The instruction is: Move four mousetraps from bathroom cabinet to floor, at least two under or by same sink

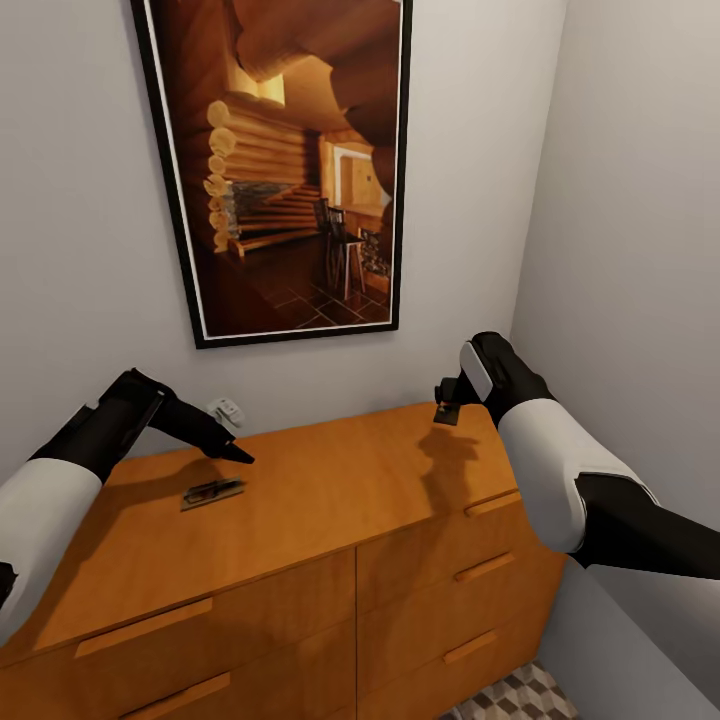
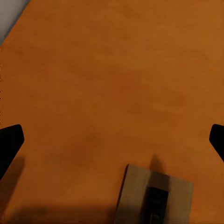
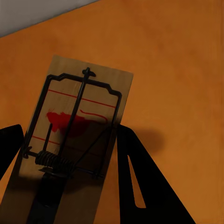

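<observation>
Near: patch of cube-pattern bathroom floor [image 1: 515,700] visible at foot of the cabinet [image 1: 330,500], low right. Cabinet = orange-brown wooden chest of drawers w/ bar handles [image 1: 143,627], set against the wall.

On cabinet top, L side: one mousetrap [image 1: 212,491] lying flat. L gripper [image 1: 238,455] hovers just above and beyond it, fingers spread wide, nothing between them; L wrist cam shows trap board [image 2: 156,193] on bare wood, both fingertips [image 2: 9,142] well apart.

R side: R gripper [image 1: 447,412] raised above cabinet top, fingers clamped on a second mousetrap [image 3: 74,135]; wire bar, spring, red mark clear in R wrist cam. Trap off the surface, shadow below.

Far: small white plug-like gadget [image 1: 226,411] on wall, framed log-cabin picture [image 1: 285,165] above.
</observation>
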